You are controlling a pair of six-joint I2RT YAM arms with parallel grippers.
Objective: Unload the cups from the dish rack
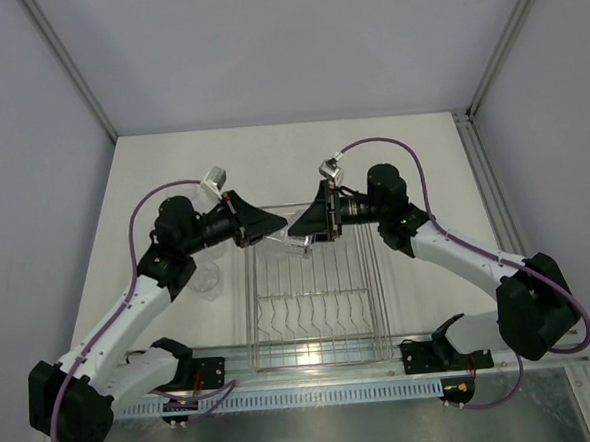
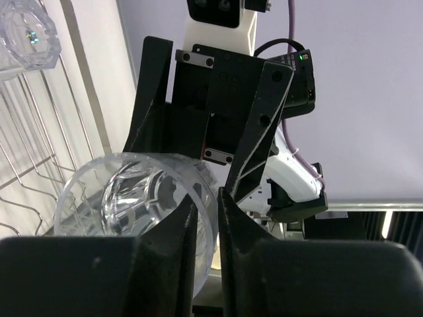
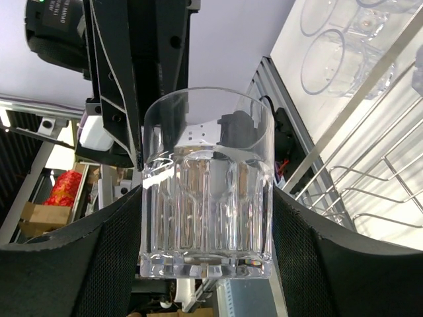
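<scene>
Large rectangular silver wire dish rack sits mid-table. Above its far end, right gripper clamps the lower sides of one small clear ribbed plastic cup. Cup's long axis lies near level, base toward right wrist, mouth toward left gripper, whose narrow-set fingers pinch the rim wall, one inside, one outside.
</scene>
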